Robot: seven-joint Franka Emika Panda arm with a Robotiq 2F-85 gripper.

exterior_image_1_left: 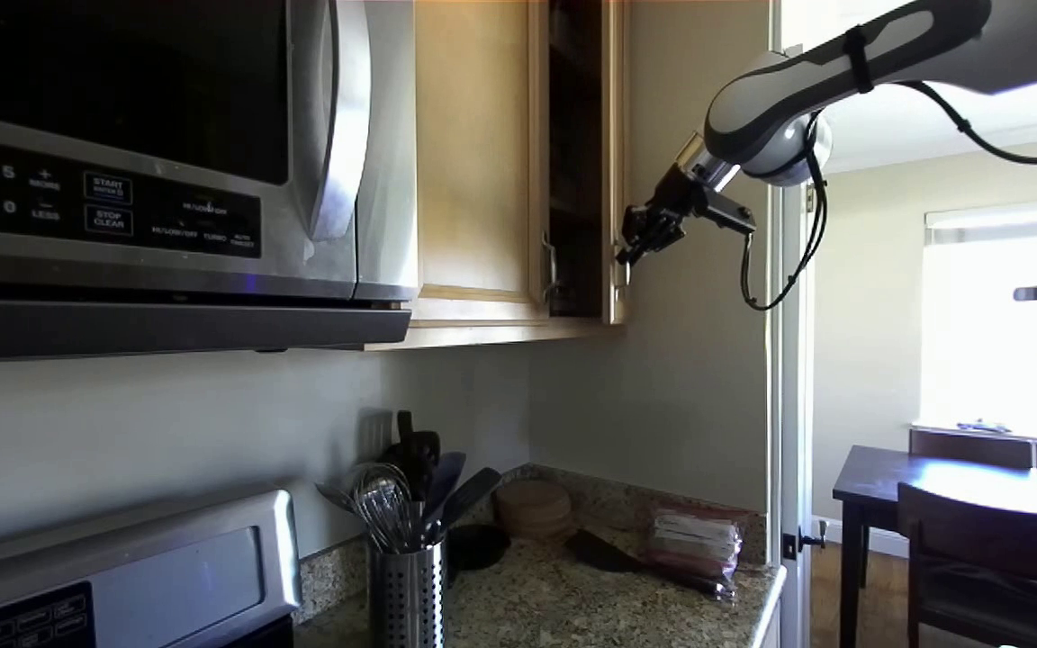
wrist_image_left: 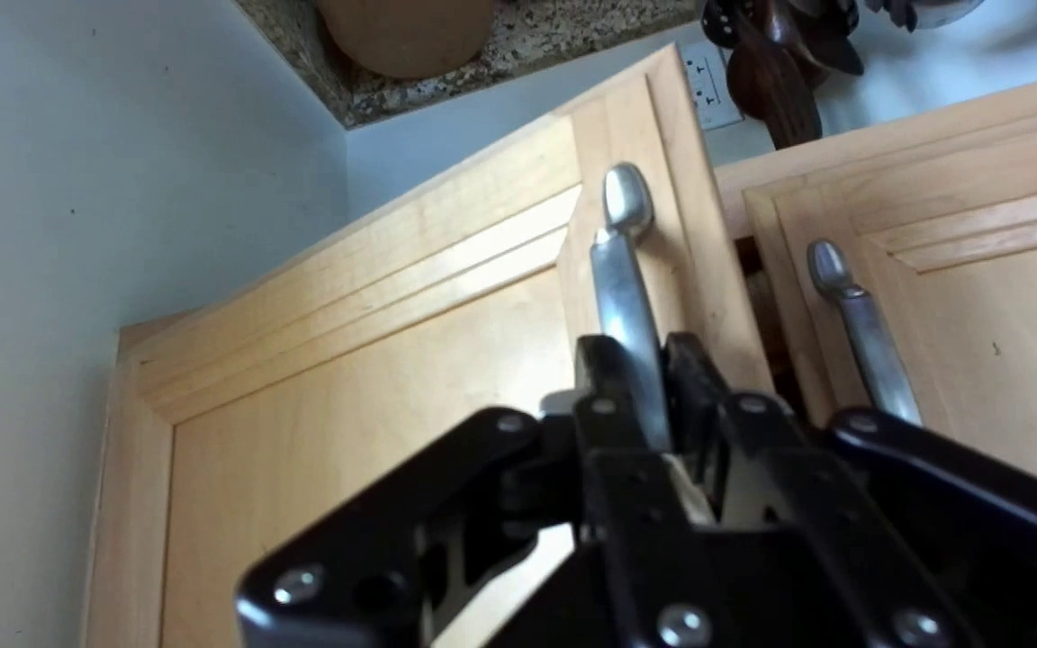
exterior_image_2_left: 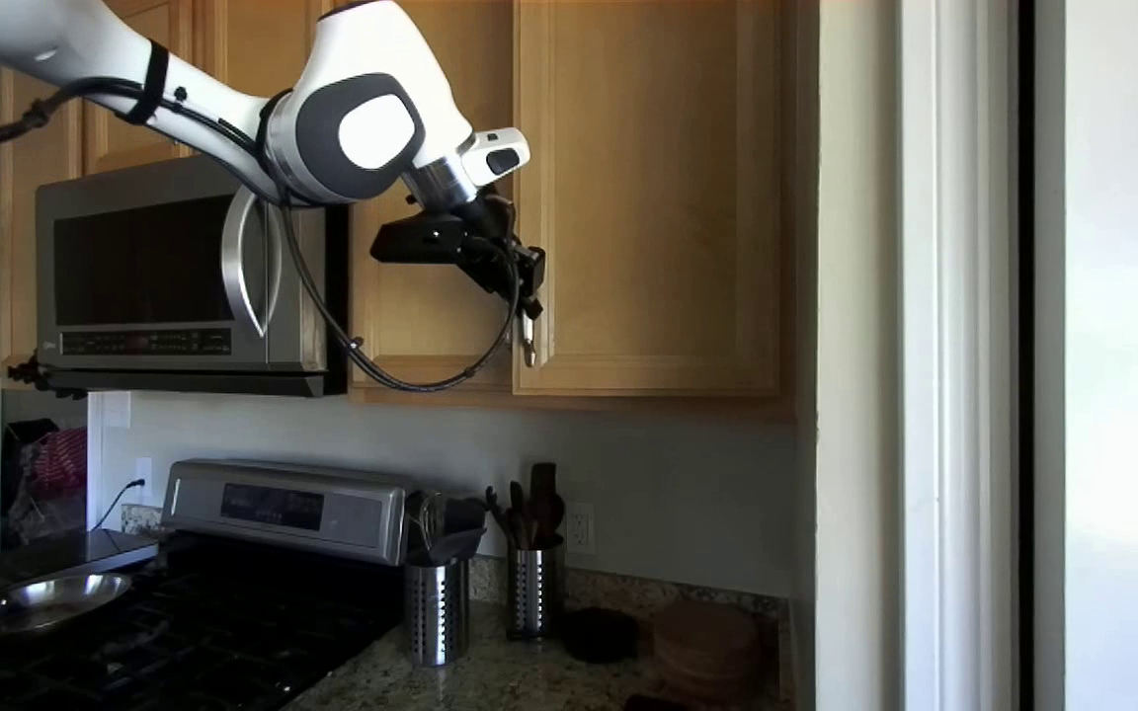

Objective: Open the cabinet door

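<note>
The light wood cabinet door [exterior_image_2_left: 658,197] stands partly open; it also shows in the wrist view [wrist_image_left: 302,432]. In an exterior view its edge [exterior_image_1_left: 614,162] stands apart from the cabinet, with the dark cabinet interior [exterior_image_1_left: 574,153] beside it. The door's silver bar handle [wrist_image_left: 622,270] runs between my fingertips in the wrist view. My gripper [wrist_image_left: 640,360] is shut on this handle, with a finger on each side. The gripper also shows at the door's edge in both exterior views [exterior_image_1_left: 628,245] [exterior_image_2_left: 532,296]. The handle's lower end [exterior_image_2_left: 528,341] shows below the fingers.
A neighbouring shut door [exterior_image_1_left: 478,162] has its own handle [wrist_image_left: 874,342], close beside my gripper. A microwave [exterior_image_1_left: 320,216] hangs beside the cabinet. A side wall [wrist_image_left: 122,180] stands near the hinge side. Utensil holders [exterior_image_2_left: 437,612] stand on the counter [exterior_image_1_left: 572,603] below.
</note>
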